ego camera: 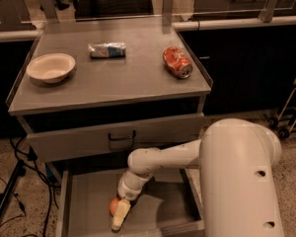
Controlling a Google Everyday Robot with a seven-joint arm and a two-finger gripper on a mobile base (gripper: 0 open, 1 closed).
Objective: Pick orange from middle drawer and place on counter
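The orange (112, 206) lies on the floor of the open middle drawer (160, 212), near its left front, and only its left part shows. My gripper (120, 213) reaches down into the drawer and sits right against the orange's right side, covering part of it. The white arm (158, 161) comes in from the lower right. The counter (113, 78) is the flat grey top of the cabinet above.
On the counter are a white bowl (51, 67) at the left, a crumpled packet (107, 50) at the back middle and a red-orange soda can (177, 62) lying at the right. A shut drawer front with a dark loop handle (121, 140) sits above the open drawer. Cables (15, 181) trail at the left.
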